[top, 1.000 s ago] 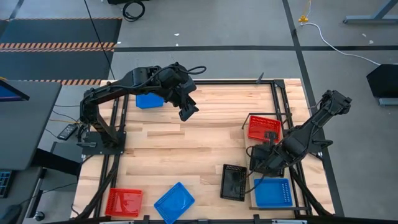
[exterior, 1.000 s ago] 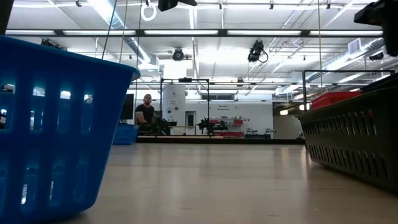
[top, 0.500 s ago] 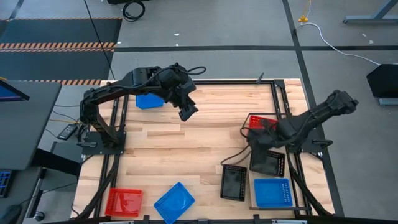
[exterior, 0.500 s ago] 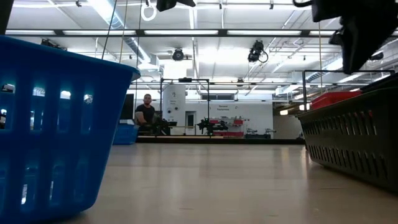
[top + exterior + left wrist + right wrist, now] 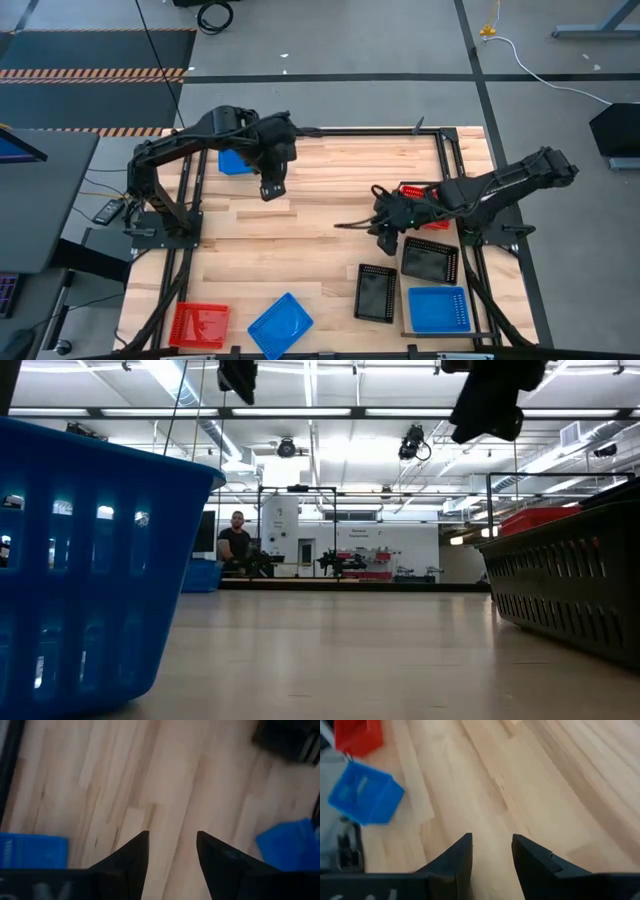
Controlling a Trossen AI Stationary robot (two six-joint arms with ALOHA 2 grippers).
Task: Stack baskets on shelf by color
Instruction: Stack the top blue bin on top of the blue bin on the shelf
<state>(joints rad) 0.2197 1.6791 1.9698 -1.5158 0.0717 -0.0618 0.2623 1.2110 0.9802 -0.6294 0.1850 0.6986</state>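
Note:
My left gripper (image 5: 268,188) (image 5: 172,851) hangs open over bare planks at the far left, next to a blue basket (image 5: 236,162) that rests flat on the table. My right gripper (image 5: 382,218) (image 5: 492,851) is open above the table's middle, holding nothing. Its arm crosses a red basket (image 5: 424,200). On the right side lie two black baskets (image 5: 431,260) (image 5: 377,293) and a blue basket (image 5: 439,309). At the near edge sit a red basket (image 5: 198,325) and a skewed blue basket (image 5: 280,325). A thin black wire frame (image 5: 462,205) runs along the right side.
In the low view a blue basket (image 5: 90,560) fills the left foreground and a black basket (image 5: 570,595) the right, with a red one (image 5: 540,516) behind it. Bare planks (image 5: 300,250) lie between them. A person (image 5: 234,540) stands far back in the room.
My right gripper has left the black basket on the right side and swung toward the table's left and a little toward the far edge, ending over the middle; that basket stays where it lay. My left gripper has shifted toward the left edge and dropped slightly.

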